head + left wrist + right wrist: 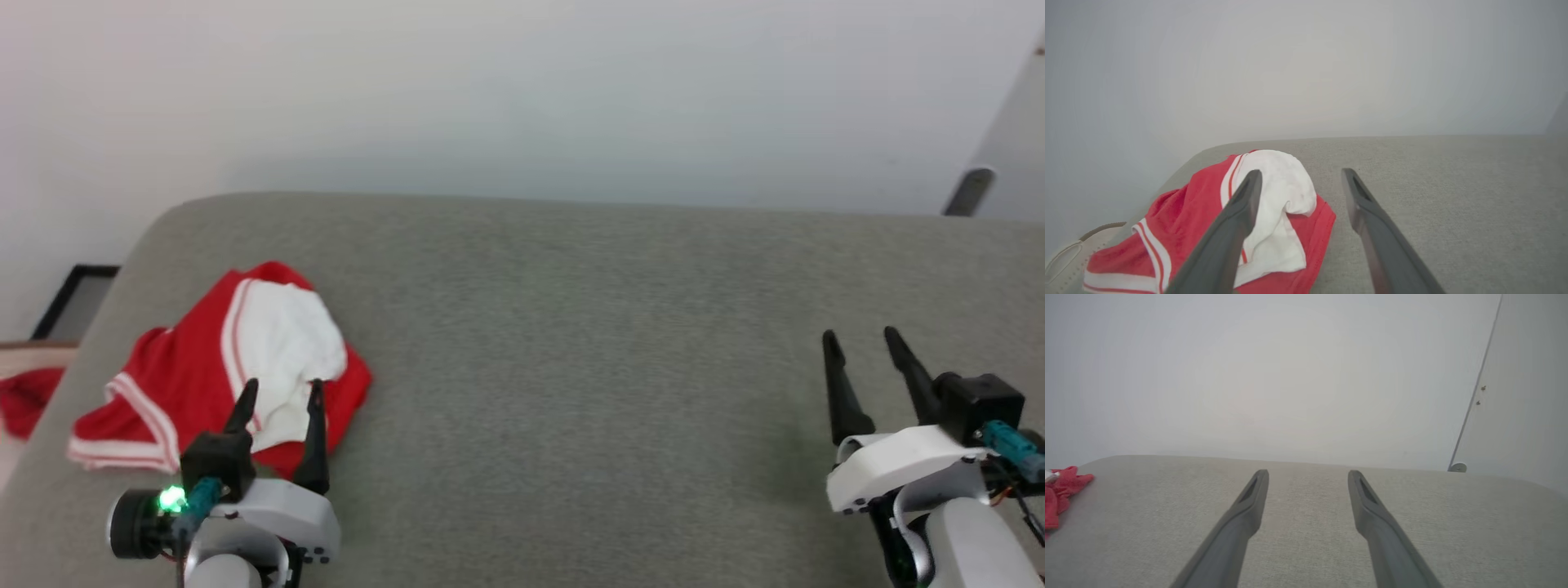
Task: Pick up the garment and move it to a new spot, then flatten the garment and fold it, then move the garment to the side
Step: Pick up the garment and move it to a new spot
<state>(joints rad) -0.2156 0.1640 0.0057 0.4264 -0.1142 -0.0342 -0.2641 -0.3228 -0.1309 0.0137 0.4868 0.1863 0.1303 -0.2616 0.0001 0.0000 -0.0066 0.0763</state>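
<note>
Currently the left gripper (282, 385) stands wide and empty, fingers pointing at the garment (184, 380) close ahead. The right gripper (859, 335), equally wide and empty, sits well apart. The first pickup appears not yet begun, so the next move calls for lowering and closing on cloth. The garment lies crumpled at the left end of the grey cushion (571, 327), red, with a white sleeve uppermost.

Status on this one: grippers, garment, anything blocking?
Left gripper open, poised by the garment, not gripping. Right gripper open, empty, far right. Garment crumpled, left end of grey surface. No obstruction seen.
</note>
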